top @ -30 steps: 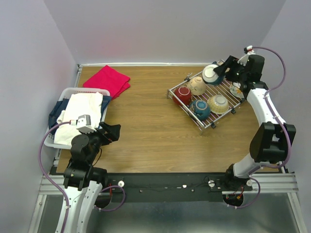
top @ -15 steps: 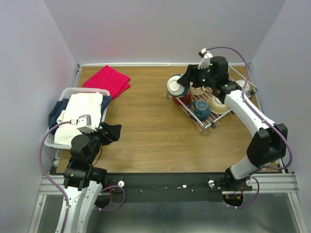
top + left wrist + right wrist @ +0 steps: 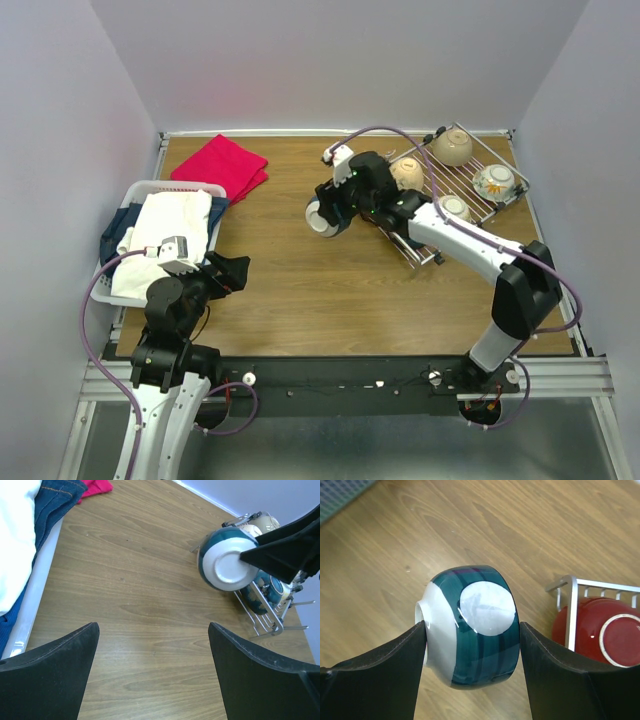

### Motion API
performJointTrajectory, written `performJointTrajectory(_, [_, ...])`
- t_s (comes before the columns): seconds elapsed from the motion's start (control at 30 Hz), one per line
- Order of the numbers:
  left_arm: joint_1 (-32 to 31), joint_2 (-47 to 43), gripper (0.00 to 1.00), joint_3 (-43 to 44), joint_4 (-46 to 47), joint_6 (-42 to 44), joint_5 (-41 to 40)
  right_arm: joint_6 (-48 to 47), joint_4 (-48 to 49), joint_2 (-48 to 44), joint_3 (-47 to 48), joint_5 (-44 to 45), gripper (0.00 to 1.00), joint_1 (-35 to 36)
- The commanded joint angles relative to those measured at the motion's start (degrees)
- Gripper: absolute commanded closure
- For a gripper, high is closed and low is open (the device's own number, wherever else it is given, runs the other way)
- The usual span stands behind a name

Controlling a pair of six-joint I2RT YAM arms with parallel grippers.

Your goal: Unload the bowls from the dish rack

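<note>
A wooden table (image 3: 300, 290) fills the floor of a pale-walled booth. At its left sit a white basket (image 3: 175, 184) of folded clothes and a red cloth (image 3: 220, 165). At the right is the wire dish rack (image 3: 479, 208). The right fingers (image 3: 380, 680) clamp a teal bowl (image 3: 470, 625) on its side over bare wood just left of the rack. The left fingers (image 3: 50, 680) are spread, with nothing between them. From above, the right arm covers the rack's left corner. Only the right wrist view shows a red bowl (image 3: 605, 635) upturned there, cut off by the frame edge.
</note>
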Motion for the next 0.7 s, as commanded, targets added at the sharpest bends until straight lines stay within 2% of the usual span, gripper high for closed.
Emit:
performJointTrajectory(0.0, [-0.11, -0.39, 0.01, 0.13, 1.01, 0.5, 0.5, -10.87, 7.31, 1.48, -0.62, 17.55, 0.8, 5.92])
performJointTrajectory(0.07, [-0.11, -0.48, 0.01, 0.22, 0.92, 0.42, 0.5, -14.04, 8.72, 2.01, -1.33, 25.07, 0.8, 8.91])
performJointTrajectory(0.27, [-0.11, -0.83, 0.01, 0.22, 0.83, 0.42, -0.03, -25.12, 18.56, 4.03, -6.95, 37.67, 0.8, 15.16])
performJointTrajectory(0.67, [-0.19, -2.24, 0.01, 0.4, 0.57, 0.24, -0.47, -49.11, 44.21, 13.25, -16.44, 52.88, 0.8, 22.72])
